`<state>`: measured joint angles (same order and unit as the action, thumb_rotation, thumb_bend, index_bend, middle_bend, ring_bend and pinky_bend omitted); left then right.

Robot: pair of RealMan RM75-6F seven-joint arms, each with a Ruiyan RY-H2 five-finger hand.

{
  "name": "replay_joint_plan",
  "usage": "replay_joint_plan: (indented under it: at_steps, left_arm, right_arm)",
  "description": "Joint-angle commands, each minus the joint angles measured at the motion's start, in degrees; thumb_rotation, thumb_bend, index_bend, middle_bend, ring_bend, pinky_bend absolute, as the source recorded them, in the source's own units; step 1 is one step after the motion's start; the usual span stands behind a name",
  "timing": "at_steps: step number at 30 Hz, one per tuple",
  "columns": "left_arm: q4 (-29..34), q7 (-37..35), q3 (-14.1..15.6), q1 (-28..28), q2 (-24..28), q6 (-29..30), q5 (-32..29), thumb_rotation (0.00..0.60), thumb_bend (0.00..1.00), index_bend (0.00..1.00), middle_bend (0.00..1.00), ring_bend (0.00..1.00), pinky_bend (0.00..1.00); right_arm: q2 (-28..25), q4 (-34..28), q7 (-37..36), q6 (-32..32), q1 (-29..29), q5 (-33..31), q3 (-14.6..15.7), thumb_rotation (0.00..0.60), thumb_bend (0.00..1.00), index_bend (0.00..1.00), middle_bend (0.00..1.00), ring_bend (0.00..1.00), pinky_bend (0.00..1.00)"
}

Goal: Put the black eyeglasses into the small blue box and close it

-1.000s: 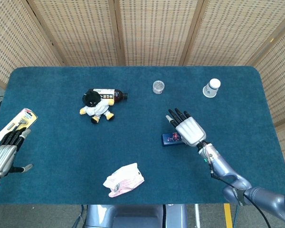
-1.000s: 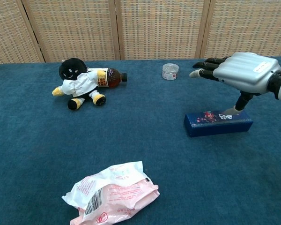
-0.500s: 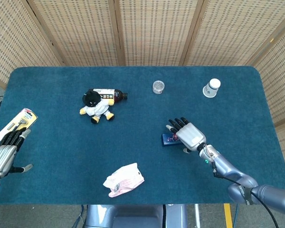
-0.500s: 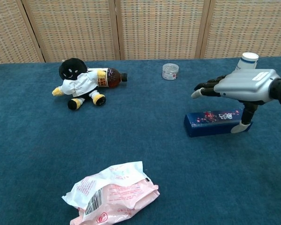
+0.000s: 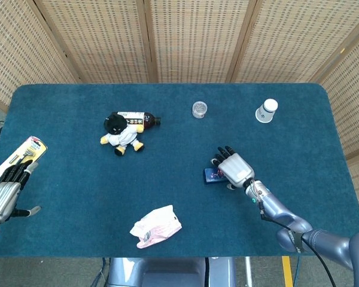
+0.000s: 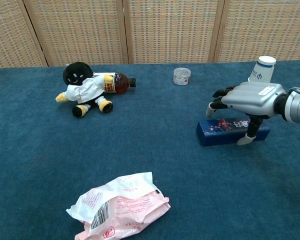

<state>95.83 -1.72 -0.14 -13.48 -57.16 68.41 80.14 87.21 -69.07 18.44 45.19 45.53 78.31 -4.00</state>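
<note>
The small blue box (image 6: 220,132) lies closed on the blue cloth, right of centre; in the head view the box (image 5: 212,175) peeks out left of my right hand (image 5: 234,168). That right hand (image 6: 250,95) hangs low over the box's right half, palm down, fingers bent down past the far edge and thumb reaching down in front of the near face. I cannot see a firm grip on the box. No black eyeglasses show in either view. My left hand (image 5: 3,196) hovers over the table's left edge with its fingers apart, holding nothing.
A plush doll (image 5: 122,136) and a brown bottle (image 5: 140,119) lie at the back left. A clear small jar (image 5: 199,109) and a paper cup (image 5: 266,110) stand at the back. A pink packet (image 5: 156,226) lies near the front edge, and a yellow package (image 5: 24,152) sits by the left hand.
My right hand has come down from above the box and its fingers have bent downward over it. The box and the left hand have stayed put.
</note>
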Motion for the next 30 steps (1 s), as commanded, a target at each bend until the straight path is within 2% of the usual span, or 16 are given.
replay_joint_plan:
  at_steps: [1,3,8,10,12,13,16,17,19,23,27,30]
  left_arm:
    - [-0.02,0.04,-0.03,-0.06,-0.02,-0.12,-0.11,0.600,0.00,0.00,0.00,0.00,0.00]
    - [-0.06,0.06,-0.07,-0.11,-0.06,-0.21,-0.21,0.600,0.00,0.00,0.00,0.00,0.00]
    - [-0.08,0.04,-0.08,-0.12,-0.07,-0.23,-0.27,0.600,0.00,0.00,0.00,0.00,0.00]
    - [-0.08,0.07,-0.07,-0.12,-0.08,-0.21,-0.23,0.600,0.00,0.00,0.00,0.00,0.00]
    - [-0.05,0.11,-0.03,-0.11,-0.08,-0.20,-0.18,0.600,0.00,0.00,0.00,0.00,0.00]
    - [-0.05,0.12,-0.02,-0.11,-0.08,-0.21,-0.18,0.600,0.00,0.00,0.00,0.00,0.00]
    - [-0.01,0.13,0.00,-0.12,-0.07,-0.19,-0.11,0.600,0.00,0.00,0.00,0.00,0.00]
    - [0.01,0.12,0.02,-0.12,-0.05,-0.20,-0.05,0.600,0.00,0.00,0.00,0.00,0.00]
    - [0.25,-0.11,0.12,-0.11,0.12,-0.22,0.16,0.600,0.00,0.00,0.00,0.00,0.00]
    - [0.97,-1.57,0.32,0.46,1.03,1.29,1.69,0.600,0.00,0.00,0.00,0.00,0.00]
    - [0.76,-3.72,0.65,1.08,1.86,2.44,3.00,0.600,0.00,0.00,0.00,0.00,0.00]
    - [0.36,-4.57,0.73,1.52,2.07,3.53,3.80,0.600,0.00,0.00,0.00,0.00,0.00]
  right_arm:
    - [0.78,1.04,-1.23,0.84,-0.04,0.85,0.13,0.600,0.02,0.37,0.34,0.01,0.10]
    - [1.09,1.71,-1.89,1.26,-0.14,1.18,0.20,0.600,0.05,0.42,0.39,0.05,0.11]
    - [1.31,2.19,-2.25,1.22,-0.27,0.76,0.11,0.600,0.05,0.45,0.42,0.07,0.13]
    - [1.32,2.16,-2.24,1.36,-0.33,0.70,0.08,0.600,0.05,0.45,0.41,0.07,0.13]
    - [1.11,1.82,-2.45,1.18,-0.37,0.67,0.20,0.600,0.05,0.44,0.37,0.07,0.13]
    - [0.95,1.64,-2.53,1.05,-0.38,0.63,0.25,0.600,0.04,0.39,0.30,0.07,0.13]
    - [-0.56,-0.33,-2.45,-0.62,-0.32,-0.41,0.49,0.600,0.00,0.11,0.05,0.02,0.13]
    - [-1.50,-1.93,-2.56,-1.07,-0.35,-1.02,0.34,0.600,0.00,0.04,0.01,0.00,0.13]
    - [-3.79,-5.63,-3.30,-0.62,-0.80,-1.37,0.10,0.600,0.00,0.00,0.00,0.00,0.13]
    - [-9.36,-13.42,-2.35,3.86,-3.13,-0.92,0.07,0.600,0.00,0.00,0.00,0.00,0.13]
    - [-16.03,-21.12,-3.50,14.00,-9.03,1.32,0.74,0.600,0.00,0.00,0.00,0.00,0.12]
    - [-19.26,-23.00,-5.84,21.77,-13.97,3.06,1.49,0.600,0.00,0.00,0.00,0.00,0.12]
